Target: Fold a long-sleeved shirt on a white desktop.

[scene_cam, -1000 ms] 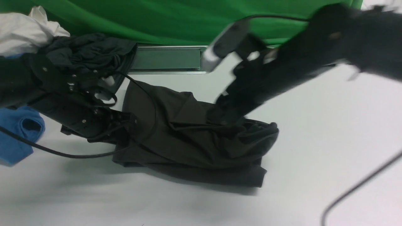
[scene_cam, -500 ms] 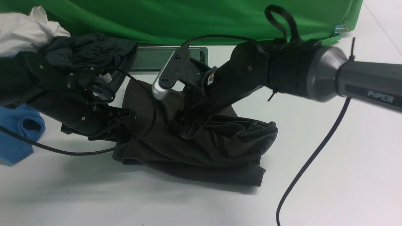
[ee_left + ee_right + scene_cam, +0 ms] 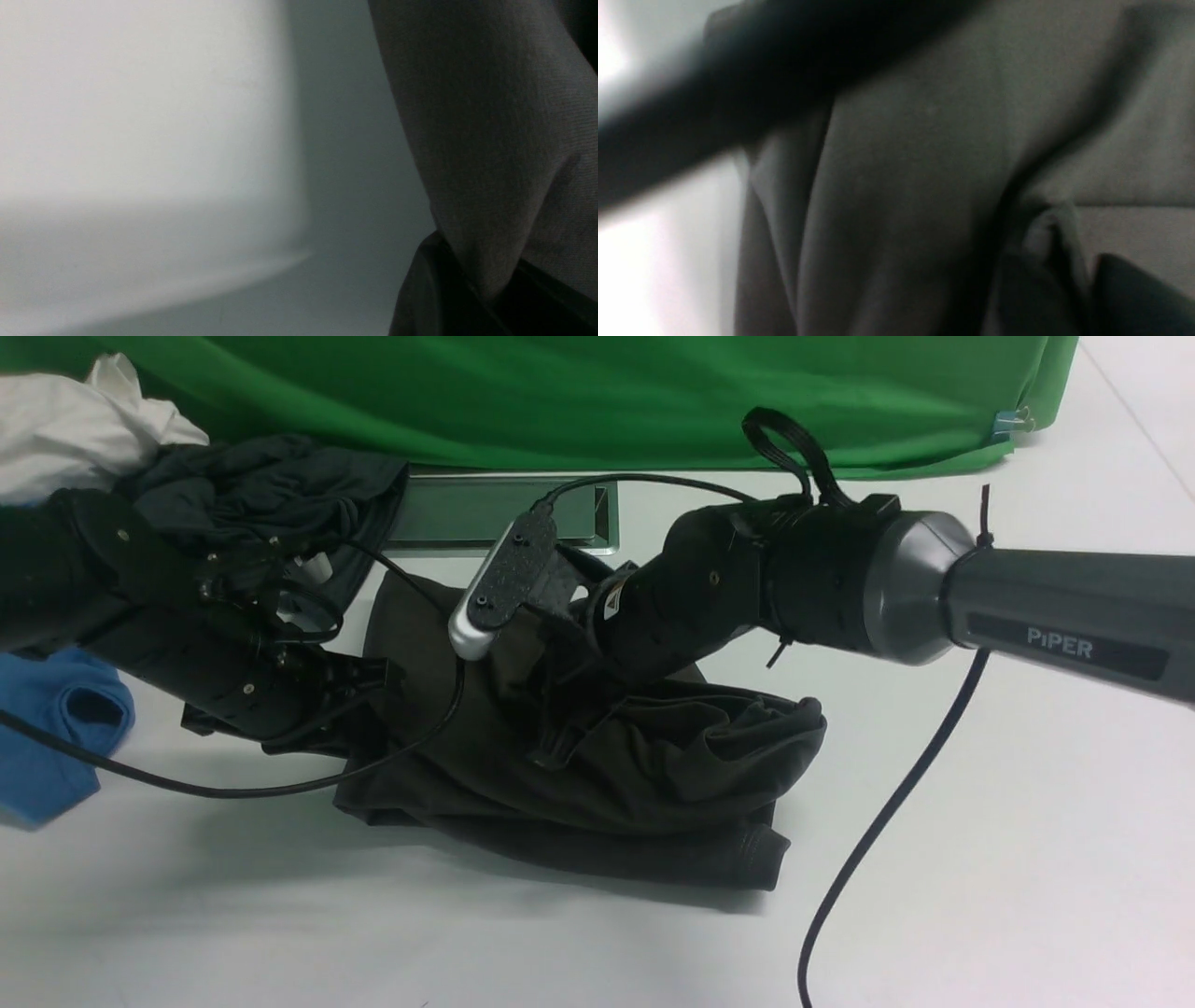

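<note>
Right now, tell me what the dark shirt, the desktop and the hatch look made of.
The long-sleeved shirt: soft matte knit, probably cotton; it creases limply and the left wrist view shows fine grain. The white desktop: smooth, hard, matte, perhaps laminate; only soft shadows. The cable hatch: grey metal by its bright rim.

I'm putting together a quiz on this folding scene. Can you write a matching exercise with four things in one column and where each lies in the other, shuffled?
1. long-sleeved shirt
2. blue shirt
3. white garment
4. cable hatch

a. back left corner
b. middle, crumpled
c. left edge, nearer the robot
d. back centre, just below the green backdrop

Pairs: 1-b, 2-c, 3-a, 4-d
</note>
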`<action>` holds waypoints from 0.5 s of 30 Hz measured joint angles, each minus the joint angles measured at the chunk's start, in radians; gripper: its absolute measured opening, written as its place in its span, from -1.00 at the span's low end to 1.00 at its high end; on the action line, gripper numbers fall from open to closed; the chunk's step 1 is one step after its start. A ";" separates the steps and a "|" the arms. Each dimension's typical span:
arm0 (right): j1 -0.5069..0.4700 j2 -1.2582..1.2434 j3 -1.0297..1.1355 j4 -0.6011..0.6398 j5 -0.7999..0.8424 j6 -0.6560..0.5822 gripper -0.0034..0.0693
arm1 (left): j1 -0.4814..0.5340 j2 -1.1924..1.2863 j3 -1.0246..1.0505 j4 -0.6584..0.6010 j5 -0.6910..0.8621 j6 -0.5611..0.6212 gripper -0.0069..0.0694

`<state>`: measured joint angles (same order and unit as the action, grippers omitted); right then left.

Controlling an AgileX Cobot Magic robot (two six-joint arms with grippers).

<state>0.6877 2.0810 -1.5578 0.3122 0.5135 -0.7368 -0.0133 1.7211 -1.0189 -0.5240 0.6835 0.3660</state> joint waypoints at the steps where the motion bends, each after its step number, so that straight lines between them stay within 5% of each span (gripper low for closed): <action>1: -0.005 -0.001 0.000 0.000 0.001 0.002 -0.67 | 0.000 0.000 0.000 0.000 0.001 0.000 -0.66; 5: -0.032 -0.025 0.000 0.000 0.029 0.022 -0.82 | 0.000 0.000 -0.001 0.003 0.007 0.000 -0.66; 15: -0.192 -0.106 -0.002 0.000 0.072 0.110 -0.82 | 0.000 0.000 -0.001 0.004 0.024 0.001 -0.66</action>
<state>0.4956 1.9755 -1.5601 0.3123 0.5851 -0.6269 -0.0133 1.7211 -1.0200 -0.5204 0.7072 0.3673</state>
